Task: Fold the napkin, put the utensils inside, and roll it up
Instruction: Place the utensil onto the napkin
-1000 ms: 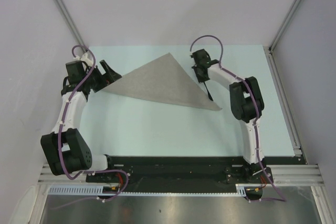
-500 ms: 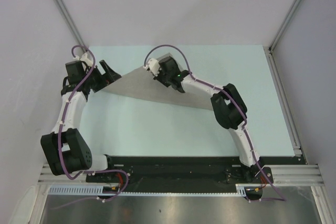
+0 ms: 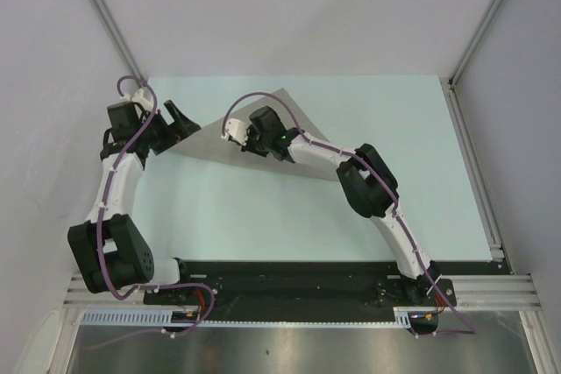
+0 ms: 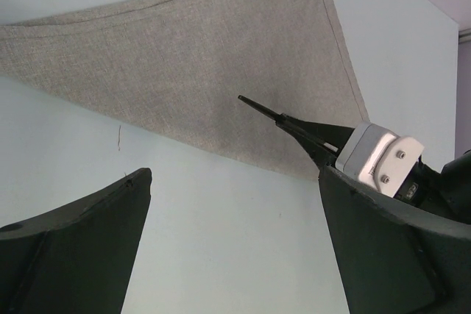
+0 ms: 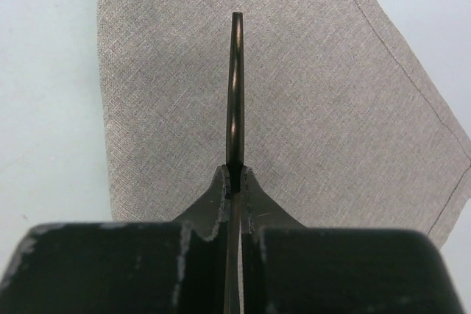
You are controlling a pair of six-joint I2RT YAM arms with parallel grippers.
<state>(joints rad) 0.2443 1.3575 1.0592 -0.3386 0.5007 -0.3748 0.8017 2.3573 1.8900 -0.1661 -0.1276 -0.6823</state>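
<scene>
The grey-beige napkin [image 3: 210, 142] lies folded into a triangle on the table, its long edge facing the arms; it also fills the upper left wrist view [image 4: 206, 64] and lies under the right wrist camera [image 5: 331, 108]. My right gripper [image 3: 248, 139] hovers over the napkin's left half, shut on the thin black utensil [image 5: 235, 86], which sticks straight out past the gripper [image 5: 235, 178]. In the left wrist view the utensil [image 4: 294, 124] points left above the cloth, held by the right gripper [image 4: 324, 141]. My left gripper [image 3: 181, 120] stands open and holds nothing beside the napkin's left corner [image 4: 234, 182].
The pale blue-green table [image 3: 263, 216] is boxed in by grey walls on the left, back and right. A metal rail [image 3: 478, 172] runs along its right edge. A black strip [image 3: 298, 269] borders the near edge. A small loose thread [image 4: 119, 137] lies near the napkin.
My right arm has swung left from the napkin's right edge to over its left half, carrying the utensil. The left arm and the napkin have stayed put.
</scene>
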